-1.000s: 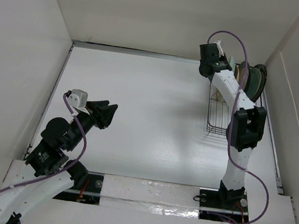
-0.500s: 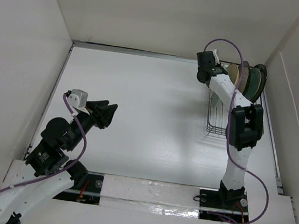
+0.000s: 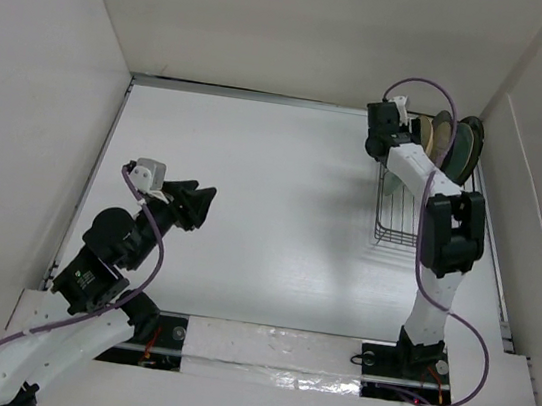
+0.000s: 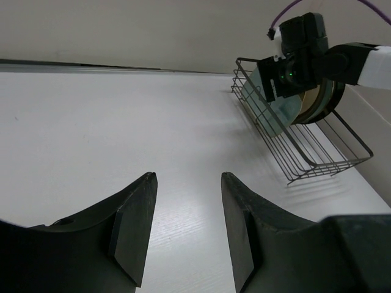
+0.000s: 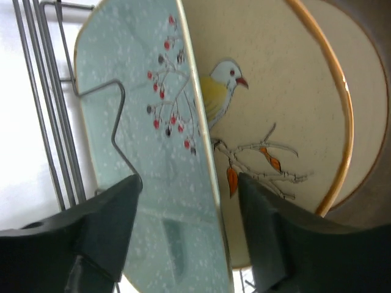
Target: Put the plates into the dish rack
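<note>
The dish rack (image 3: 398,213) stands at the far right of the table, with several plates (image 3: 452,148) upright at its far end. My right gripper (image 3: 386,128) hovers over them, open. In the right wrist view its fingers (image 5: 110,226) straddle the rim of the pale-green speckled oblong plate (image 5: 146,152), which stands against a wire divider (image 5: 119,125), and neither pad presses on it. Behind it is the tan plate (image 5: 281,104) with bird and leaf print. My left gripper (image 4: 187,177) is open and holds nothing, high over the bare table at the left (image 3: 196,203).
White walls close the table in at the back and on both sides. The near half of the rack (image 4: 317,160) holds no dishes. From the left wrist view the right gripper (image 4: 291,61) shows above the rack, in front of the pale-green plate (image 4: 278,110).
My right gripper has opened and let go of the pale-green plate, which now stands in the rack. It moved down. The left jaws widened slightly.
</note>
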`<state>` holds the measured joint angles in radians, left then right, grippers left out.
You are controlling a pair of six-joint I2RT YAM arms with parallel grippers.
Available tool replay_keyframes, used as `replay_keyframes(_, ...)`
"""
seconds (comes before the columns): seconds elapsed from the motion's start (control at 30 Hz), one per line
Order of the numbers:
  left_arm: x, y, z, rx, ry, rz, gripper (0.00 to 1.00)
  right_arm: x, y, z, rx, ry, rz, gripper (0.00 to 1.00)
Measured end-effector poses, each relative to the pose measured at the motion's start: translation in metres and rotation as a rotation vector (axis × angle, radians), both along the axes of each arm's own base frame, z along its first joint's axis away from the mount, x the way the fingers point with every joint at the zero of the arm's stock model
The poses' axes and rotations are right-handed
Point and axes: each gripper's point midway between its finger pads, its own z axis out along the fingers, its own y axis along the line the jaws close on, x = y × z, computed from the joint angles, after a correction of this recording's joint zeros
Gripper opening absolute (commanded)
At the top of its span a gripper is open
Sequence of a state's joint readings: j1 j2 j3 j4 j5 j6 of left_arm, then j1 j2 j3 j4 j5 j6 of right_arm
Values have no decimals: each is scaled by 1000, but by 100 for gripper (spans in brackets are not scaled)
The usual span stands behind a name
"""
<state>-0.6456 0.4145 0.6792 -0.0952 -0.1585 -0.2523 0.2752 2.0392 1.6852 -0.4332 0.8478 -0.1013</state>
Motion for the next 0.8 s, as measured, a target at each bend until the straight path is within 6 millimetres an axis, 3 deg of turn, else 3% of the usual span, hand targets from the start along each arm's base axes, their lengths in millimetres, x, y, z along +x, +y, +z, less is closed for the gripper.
replay_keyframes(0.07, 2, 0, -2, 6, 8, 10, 45, -6, 2, 3, 36, -21, 8, 84)
replay_keyframes(0.13, 5, 1, -5, 12, 16, 19, 46, -14, 8, 18, 94, -67, 32, 87)
replay_keyframes(0.17, 6, 1, -6, 15, 20, 25, 46, -17, 14, 33, 131, -111, 51, 88)
replay_keyframes(0.2, 7, 1, -7, 18, 26, 29, 46, -20, 19, 51, 166, -167, 66, 99)
replay_keyframes(0.23, 9, 1, -9, 23, 32, 35, 47, -24, 23, 67, 195, -215, 77, 100)
replay_keyframes(0.27, 10, 1, -11, 28, 38, 39, 47, -32, 32, 95, 240, -297, 108, 100)
replay_keyframes(0.4, 16, -1, -19, 48, 63, 49, 49, -68, 76, 173, 438, -547, 277, 100)
replay_keyframes(0.5, 21, -3, -25, 67, 84, 58, 51, -98, 128, 200, 618, -656, 484, 100)
replay_keyframes(0.57, 24, -3, -30, 80, 97, 69, 53, -120, 172, 197, 750, -665, 657, 100)
replay_keyframes(0.63, 27, -2, -34, 92, 107, 85, 54, -141, 218, 177, 869, -616, 824, 100)
replay_keyframes(0.73, 32, 1, -37, 108, 116, 111, 54, -169, 279, 120, 988, -450, 987, 100)
replay_keyframes(0.8, 34, 2, -40, 118, 121, 125, 55, -189, 308, 74, 1037, -316, 1049, 100)
